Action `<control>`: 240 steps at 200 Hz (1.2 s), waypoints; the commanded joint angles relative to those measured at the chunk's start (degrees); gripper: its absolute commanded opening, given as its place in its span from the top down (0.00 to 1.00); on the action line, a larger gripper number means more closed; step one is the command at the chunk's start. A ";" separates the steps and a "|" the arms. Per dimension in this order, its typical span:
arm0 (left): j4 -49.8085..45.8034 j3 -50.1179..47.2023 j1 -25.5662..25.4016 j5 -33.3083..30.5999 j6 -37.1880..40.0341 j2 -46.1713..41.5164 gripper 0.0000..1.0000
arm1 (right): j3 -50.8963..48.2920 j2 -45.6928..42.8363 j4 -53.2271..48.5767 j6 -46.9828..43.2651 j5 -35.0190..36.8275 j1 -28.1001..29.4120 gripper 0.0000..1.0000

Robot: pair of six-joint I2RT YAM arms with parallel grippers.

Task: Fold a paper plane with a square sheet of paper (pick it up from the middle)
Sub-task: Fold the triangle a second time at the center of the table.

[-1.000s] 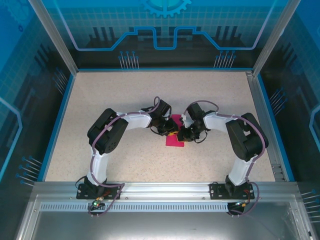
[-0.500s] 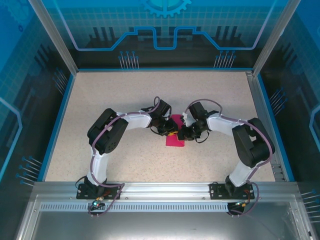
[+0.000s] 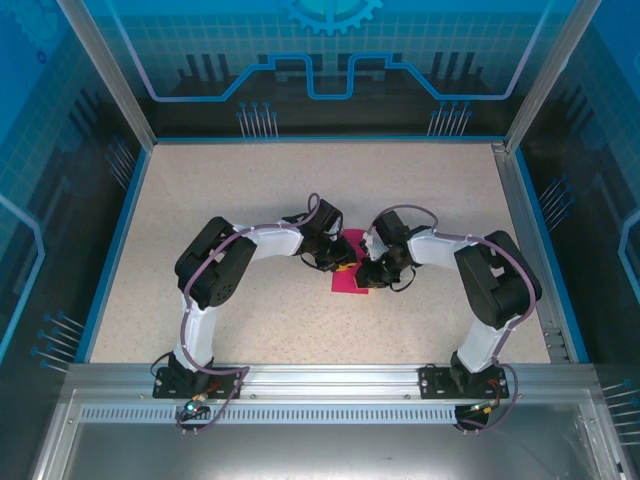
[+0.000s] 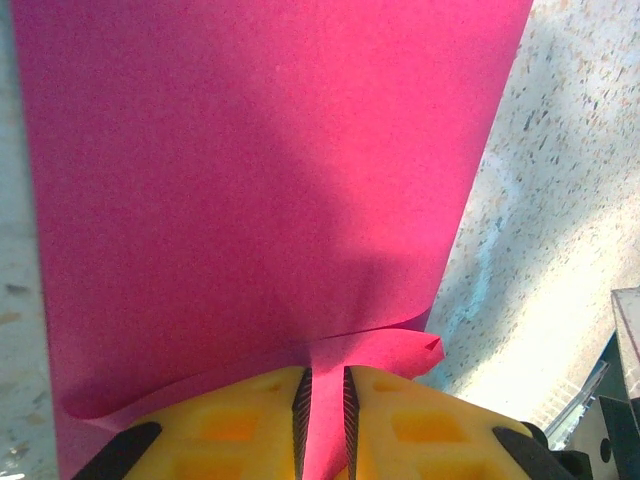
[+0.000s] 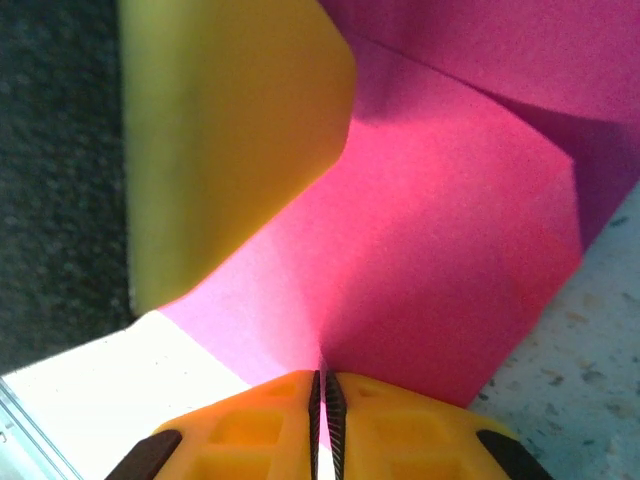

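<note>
Closest to us, the left gripper (image 4: 323,385) has its yellow jaws pressed together on a raised fold of the thin magenta-pink square sheet of paper (image 4: 250,180), which runs straight ahead from them. The right gripper (image 5: 322,385) pinches the sheet's edge, jaws almost touching, paper spreading ahead and rightward. Farther off, from above, we see the sheet mid-way across the speckled beige table (image 3: 250,200), between both grippers, its long axis pointing away from the bases, each arm equally near.

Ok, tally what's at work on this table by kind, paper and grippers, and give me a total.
Magenta square sheet of paper: 1
Grippers: 2, the left gripper and the right gripper, each pinching the paper
Total: 3
</note>
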 commanded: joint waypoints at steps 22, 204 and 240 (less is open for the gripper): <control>-3.23 -0.23 0.00 -1.01 1.04 1.91 0.79 | -2.03 -2.39 -3.46 0.41 0.03 0.99 0.85; -3.82 0.01 0.03 -0.92 1.55 1.59 0.80 | -2.07 -5.25 1.78 6.49 -5.63 0.08 0.85; -3.84 -0.09 0.02 -1.10 1.54 1.22 0.80 | -2.65 0.39 -0.18 6.64 1.51 -0.57 0.87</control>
